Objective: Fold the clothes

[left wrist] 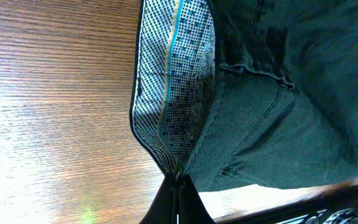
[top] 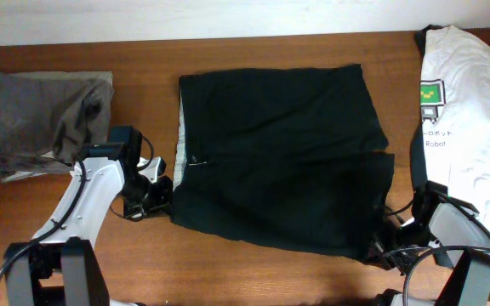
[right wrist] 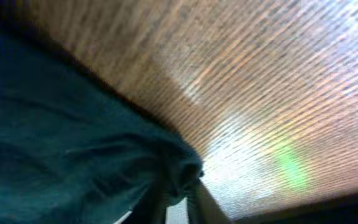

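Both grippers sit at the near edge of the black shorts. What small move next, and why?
Probably finish closing the right gripper, then raise both corners together a little. The left gripper looks pinched on the waistband corner and the right gripper is closing on the hem corner of the black shorts. The shorts lie flat and unfolded, so lifting the near edge would start the fold.

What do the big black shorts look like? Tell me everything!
The shorts are plain black cloth, soft-looking, spread nearly flat in the middle of the wooden table. The waistband, on the left, shows a pale dotted lining with a blue stripe. The left end effector pinches the near waistband corner; the right end effector is closing on the near leg corner.
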You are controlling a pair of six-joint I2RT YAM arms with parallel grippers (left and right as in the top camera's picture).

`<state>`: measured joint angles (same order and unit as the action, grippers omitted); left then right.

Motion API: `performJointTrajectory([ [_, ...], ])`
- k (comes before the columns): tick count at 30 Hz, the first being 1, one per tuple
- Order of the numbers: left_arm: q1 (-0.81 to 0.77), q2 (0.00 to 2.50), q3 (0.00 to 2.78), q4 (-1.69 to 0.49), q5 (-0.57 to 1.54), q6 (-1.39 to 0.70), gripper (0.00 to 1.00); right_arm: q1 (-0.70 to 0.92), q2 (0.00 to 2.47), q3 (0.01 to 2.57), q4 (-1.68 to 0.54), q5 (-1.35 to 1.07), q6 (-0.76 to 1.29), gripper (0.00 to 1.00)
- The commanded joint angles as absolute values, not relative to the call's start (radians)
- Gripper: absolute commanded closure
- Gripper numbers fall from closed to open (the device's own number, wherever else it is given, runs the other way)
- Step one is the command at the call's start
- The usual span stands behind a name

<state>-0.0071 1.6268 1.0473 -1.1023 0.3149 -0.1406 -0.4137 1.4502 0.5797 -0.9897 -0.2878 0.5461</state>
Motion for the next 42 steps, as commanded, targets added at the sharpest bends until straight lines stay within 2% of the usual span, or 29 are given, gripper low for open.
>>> performJointTrajectory([
  [1,-0.006,1.608,1.063,-1.105,0.31,-0.149,1.0,-0.419,1.446,0.598,-0.998,-0.238,0.554,0.96],
  [5,-0.006,1.586,1.063,-1.144,0.314,-0.149,0.99,-0.419,1.366,0.801,-1.161,-0.223,0.466,0.96],
  [7,-0.006,1.498,1.063,-1.172,0.356,-0.152,0.99,-0.419,1.269,0.947,-1.27,-0.215,0.444,0.96],
  [11,-0.006,1.169,1.072,-1.352,0.379,-0.243,0.99,-0.419,1.074,1.269,-1.467,-0.165,0.442,0.96],
  [14,-0.006,0.953,1.11,-1.366,0.318,-0.351,1.0,-0.419,1.087,1.472,-1.485,-0.172,0.464,0.96],
  [16,-0.006,0.926,1.114,-1.229,0.242,-0.378,0.99,-0.419,1.201,1.485,-1.322,-0.272,0.473,0.96],
  [18,-0.006,1.021,1.114,-1.085,0.173,-0.377,1.0,-0.393,1.357,1.485,-1.144,-0.365,0.472,0.96],
  [24,-0.006,1.441,1.115,-0.914,0.047,-0.344,1.0,-0.206,1.833,1.485,-0.662,-0.499,0.472,0.96],
  [26,-0.006,1.523,1.115,-0.865,-0.039,-0.344,1.0,-0.164,1.906,1.485,-0.546,-0.498,0.472,0.96],
  [30,-0.006,1.586,1.115,-0.717,-0.05,-0.32,0.99,-0.143,1.96,1.485,-0.45,-0.459,0.514,0.96],
  [31,-0.006,1.594,1.115,-0.715,-0.068,-0.32,0.84,-0.143,1.962,1.485,-0.44,-0.456,0.507,0.69],
  [32,-0.004,1.594,1.116,-0.728,-0.111,-0.32,0.63,-0.155,1.956,1.486,-0.445,-0.457,0.454,0.2],
  [34,0.019,1.573,1.173,-0.808,-0.113,-0.292,0.49,-0.229,1.93,1.487,-0.522,-0.46,0.407,0.2],
  [36,0.025,1.535,1.248,-0.877,-0.109,-0.235,0.47,-0.291,1.911,1.487,-0.661,-0.538,0.339,0.28],
  [37,0.019,1.509,1.27,-0.871,-0.032,-0.179,0.53,-0.302,1.909,1.487,-0.78,-0.559,0.299,0.36],
  [39,-0.012,1.509,1.267,-0.841,0.133,-0.069,0.69,-0.281,1.91,1.479,-1.031,-0.495,0.205,0.44],
  [40,-0.044,1.53,1.253,-0.826,0.151,-0.018,0.73,-0.252,1.91,1.472,-1.14,-0.384,0.206,0.45],
  [42,-0.086,1.601,1.229,-0.792,0.154,0.078,0.74,-0.199,1.911,1.445,-1.208,-0.252,0.218,0.45],
])
